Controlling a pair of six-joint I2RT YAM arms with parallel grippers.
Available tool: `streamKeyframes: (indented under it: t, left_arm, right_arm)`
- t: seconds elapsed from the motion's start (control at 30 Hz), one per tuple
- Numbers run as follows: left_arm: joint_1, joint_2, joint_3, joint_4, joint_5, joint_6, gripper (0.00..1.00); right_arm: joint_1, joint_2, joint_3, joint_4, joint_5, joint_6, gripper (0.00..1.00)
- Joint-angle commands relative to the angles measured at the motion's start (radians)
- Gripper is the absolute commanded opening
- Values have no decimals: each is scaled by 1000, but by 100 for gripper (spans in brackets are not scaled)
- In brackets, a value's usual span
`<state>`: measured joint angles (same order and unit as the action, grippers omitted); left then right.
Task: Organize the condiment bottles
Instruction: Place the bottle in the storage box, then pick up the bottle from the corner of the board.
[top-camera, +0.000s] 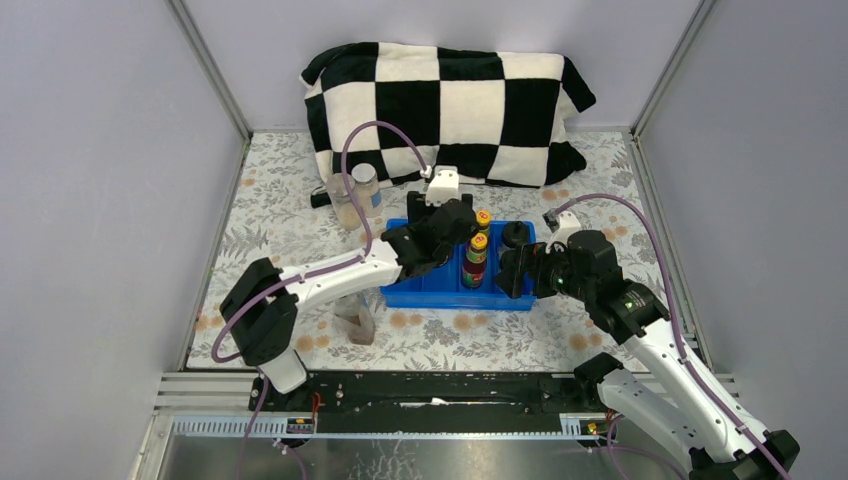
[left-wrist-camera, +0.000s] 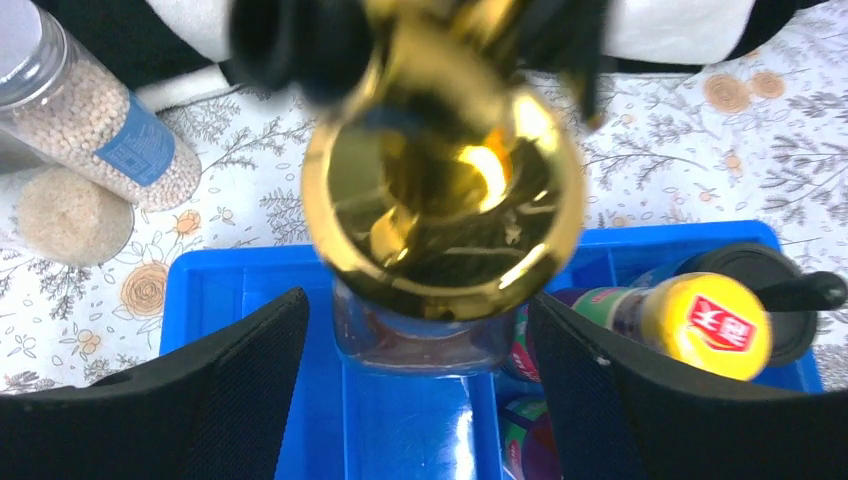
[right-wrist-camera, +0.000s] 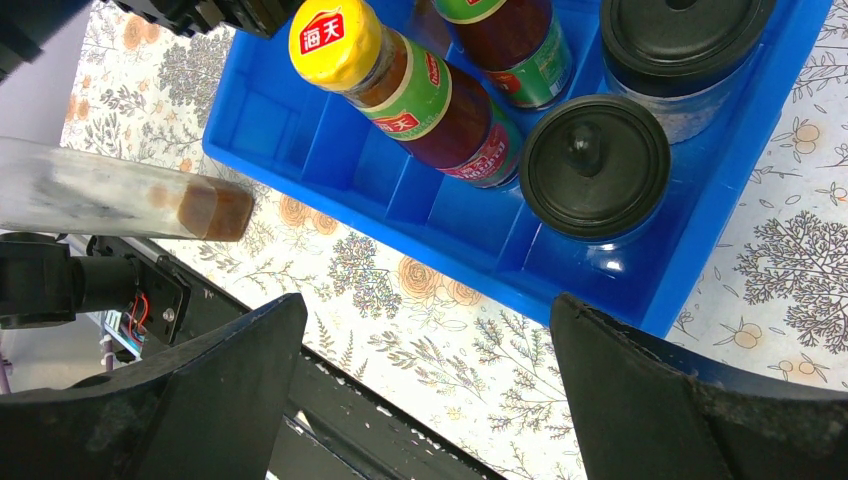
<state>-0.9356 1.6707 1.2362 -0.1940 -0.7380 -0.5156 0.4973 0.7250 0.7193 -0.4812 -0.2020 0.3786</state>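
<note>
Left pincer (left-wrist-camera: 415, 305): jaws part open, one finger on each side of the gold-topped bottle (left-wrist-camera: 445, 170), with a thin gap showing at both sides of the glass body. Nothing is gripped. The bottle stands upright in a compartment of the blue tray (left-wrist-camera: 230, 290), just beside the sauce bottles.

Right pincer (right-wrist-camera: 428, 320): jaws wide apart and empty, hovering over the tray's near edge at its shaker end.

Tray contents: two sauce bottles (right-wrist-camera: 430, 95) with yellow caps in the middle, and two black-capped shakers (right-wrist-camera: 595, 165) at the far end from the gold-topped bottle.

Outside the tray: two grey-lidded jars (top-camera: 365, 190) stand together on the table (top-camera: 600, 170) behind the tray, near the checked cloth (top-camera: 450, 100). A clear bottle (top-camera: 357, 318) rests in front of the tray beside the left arm. Whether it is upright cannot be told.

Step in hand, as judged: setting the gold-topped bottle into its compartment. The placement appears complete.

Next move, as judged: raise the left pincer straight up until the fingers clear the wide gold cap, without knocking the bottle against the neighbouring sauce bottle. Then reach for one of the three containers on the table
</note>
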Motion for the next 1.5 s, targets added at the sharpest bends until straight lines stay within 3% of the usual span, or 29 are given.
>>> streamKeyframes:
  t: [0.0, 0.27, 0.37, 0.57, 0.9, 1.13, 1.2, 1.4, 1.47]
  left_arm:
    - [-11, -63, 68, -16, 5, 46, 86]
    - [-33, -140, 141, -77, 58, 74, 91]
    - [-35, -187, 163, -101, 122, 81, 98]
    - [-36, -288, 227, -224, 191, 63, 99]
    - [-39, -481, 155, -360, 101, -23, 99]
    - [-24, -499, 206, -391, 69, 12, 99]
    - [-6, -501, 224, -398, 90, 22, 99]
    - [34, -507, 292, -456, 149, 45, 99]
    - [36, -511, 310, -484, 157, 49, 99]
  right_arm:
    - [7, -4, 1, 9, -16, 3, 99]
    - [7, -3, -1, 11, -20, 6, 99]
    - [7, -4, 1, 8, -27, 6, 99]
    - [7, -6, 6, 3, -35, 11, 99]
    - [9, 21, 118, -46, -102, -13, 98]
    - [9, -27, 321, -237, -105, -13, 98]
    - [9, -20, 349, -256, -172, -18, 98]
    - [18, 3, 250, -93, -624, -90, 98]
    - [61, -39, 201, -26, -615, -105, 99]
